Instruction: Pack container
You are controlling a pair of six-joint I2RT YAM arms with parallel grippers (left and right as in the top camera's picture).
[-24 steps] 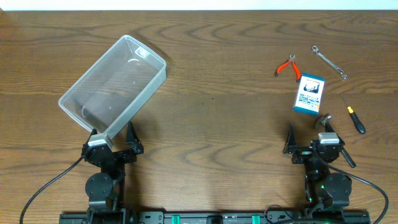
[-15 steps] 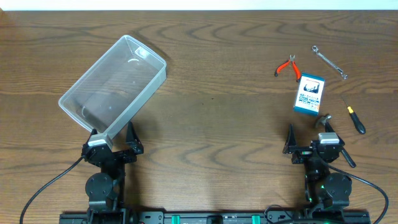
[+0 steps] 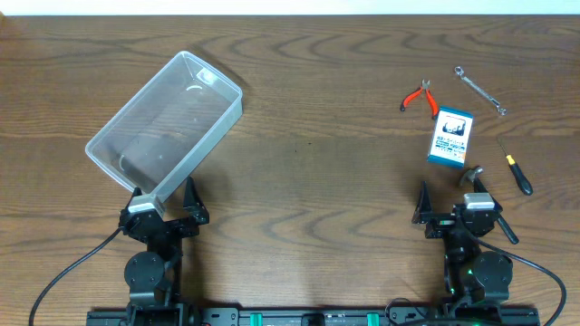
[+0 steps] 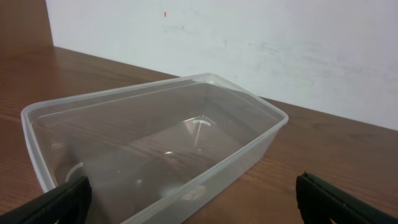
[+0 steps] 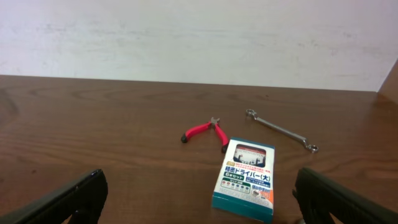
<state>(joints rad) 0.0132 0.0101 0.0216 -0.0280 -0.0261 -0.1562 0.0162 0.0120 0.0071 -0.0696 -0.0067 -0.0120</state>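
Table point(image 3: 317, 181): dark wood, carrying everything else.

Container point(image 3: 168, 122): clear plastic bin with nothing in it, in the table's 10 o'clock part. Its long axis runs from 7 o'clock to 1 o'clock. It is the largest loose thing here.

Container to left gripper: the bin lies at 12 o'clock from the left gripper point(image 3: 163, 195). From overhead its near short end overlaps the finger on the 9 o'clock side. In the left wrist view the container point(image 4: 155, 155) fills the space ahead and its near rim dips low between the two fingers. I cannot tell whether it touches them.

Left gripper point(image 4: 196, 208): fingers spread wide, clamping nothing.

Right gripper point(image 3: 449, 195): parked at the table's 5 o'clock, well apart from the bin. In the right wrist view the right gripper point(image 5: 199, 202) has its fingers spread wide and holds nothing.

Box point(image 3: 450, 137): small, blue and white, lying flat at 12 o'clock from the right gripper, also seen close ahead point(image 5: 246, 178).

Wrench point(image 3: 479, 90): silver, at 1 o'clock from the box, seen again point(image 5: 280, 130).

Pliers point(image 3: 418, 97): red handles, at 11 o'clock from the box, seen again point(image 5: 208, 132).

Screwdriver point(image 3: 517, 171): thin, black handle, at 4 o'clock from the box.

Hammer: small, with a grey head, just beside the right gripper's 3 o'clock finger. Its handle is black.
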